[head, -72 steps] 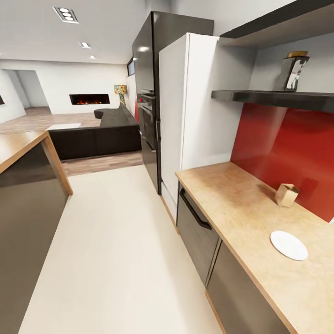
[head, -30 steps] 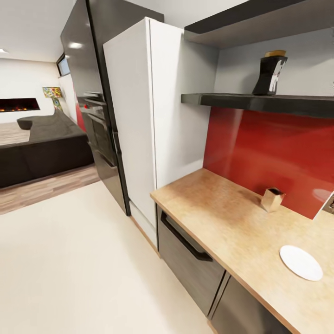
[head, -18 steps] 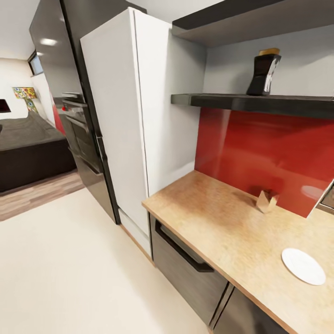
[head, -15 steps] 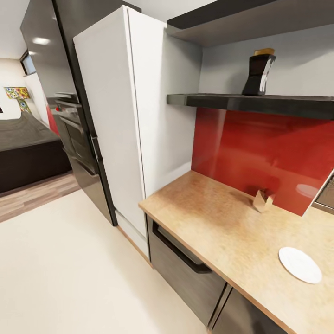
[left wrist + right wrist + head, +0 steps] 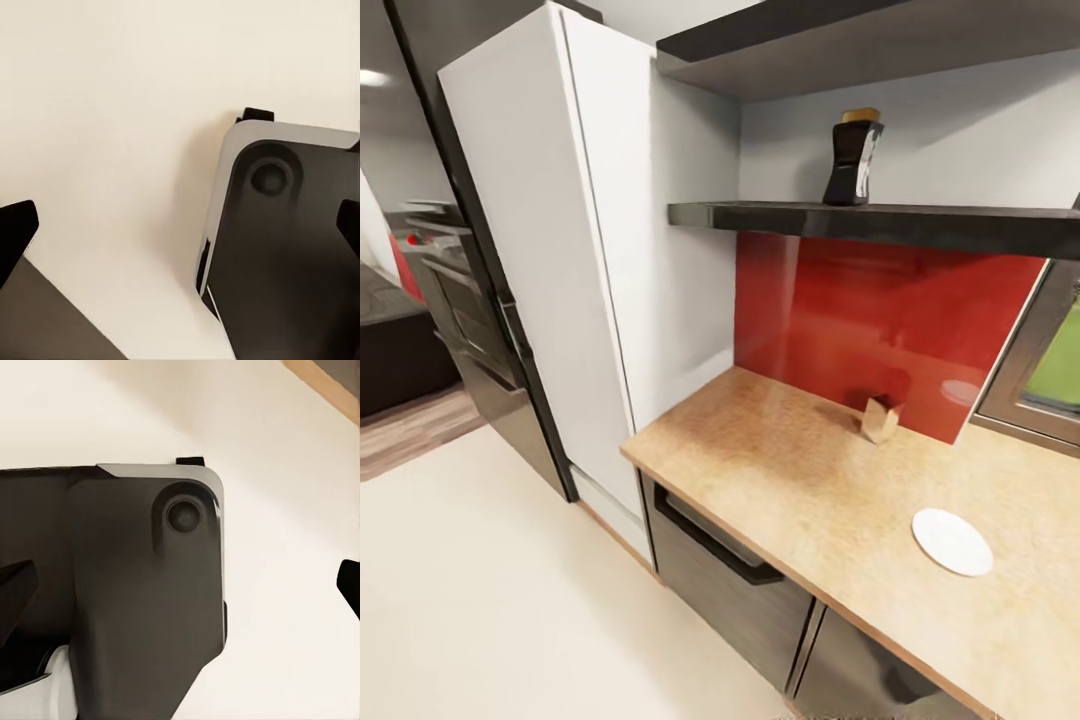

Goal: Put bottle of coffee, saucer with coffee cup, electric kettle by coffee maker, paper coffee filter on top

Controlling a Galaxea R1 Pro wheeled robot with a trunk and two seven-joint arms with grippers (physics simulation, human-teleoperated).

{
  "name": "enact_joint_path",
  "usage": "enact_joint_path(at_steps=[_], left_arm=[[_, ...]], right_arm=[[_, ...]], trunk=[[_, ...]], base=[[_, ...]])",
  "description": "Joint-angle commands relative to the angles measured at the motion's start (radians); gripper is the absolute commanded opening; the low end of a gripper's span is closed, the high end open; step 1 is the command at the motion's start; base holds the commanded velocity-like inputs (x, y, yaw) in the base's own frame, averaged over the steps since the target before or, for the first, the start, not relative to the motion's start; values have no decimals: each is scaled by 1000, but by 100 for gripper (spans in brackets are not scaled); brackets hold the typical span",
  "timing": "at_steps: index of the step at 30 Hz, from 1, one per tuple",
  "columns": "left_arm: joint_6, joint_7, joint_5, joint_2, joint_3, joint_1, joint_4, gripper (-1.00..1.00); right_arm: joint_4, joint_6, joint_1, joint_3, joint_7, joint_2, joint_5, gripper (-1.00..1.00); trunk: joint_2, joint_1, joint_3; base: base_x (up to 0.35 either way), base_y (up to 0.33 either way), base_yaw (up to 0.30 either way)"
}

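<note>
From my head camera, the dark oven column (image 5: 470, 330) stands at the far left, with the tall white cabinet (image 5: 560, 270) beside it. Next comes the wooden countertop (image 5: 790, 480) with a black-handled drawer front (image 5: 730, 575) below its edge. Above it, the bottle of coffee (image 5: 853, 158) stands upright on the dark kitchen shelf (image 5: 880, 215), over the red backsplash (image 5: 860, 320). A small tan box (image 5: 880, 419) sits on the countertop near the backsplash. Further right, the white saucer (image 5: 952, 541) lies flat on the countertop, well apart from the box. My left gripper (image 5: 184, 221) is spread wide with nothing between its fingertips, above the pale floor (image 5: 112, 112) and my base (image 5: 285, 240). My right gripper (image 5: 184, 585) is likewise wide apart and empty.
</note>
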Motion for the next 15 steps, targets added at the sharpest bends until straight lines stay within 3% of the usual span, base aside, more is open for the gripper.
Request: enact_joint_path(at_steps=[1, 9, 15], left_arm=[[-4, 4, -10, 0, 8, -1, 2, 100], [-5, 5, -10, 1, 8, -1, 2, 100], [-5, 4, -11, 0, 8, 0, 2, 100]], right_arm=[[1, -4, -1, 1, 1, 0, -6, 100], [1, -4, -1, 1, 1, 0, -6, 100], [1, -3, -1, 1, 1, -1, -6, 100]], trunk=[[-2, 1, -2], [-2, 1, -2], [-2, 1, -2]], base=[[0, 86, -265], [0, 233, -265], [0, 44, -265]])
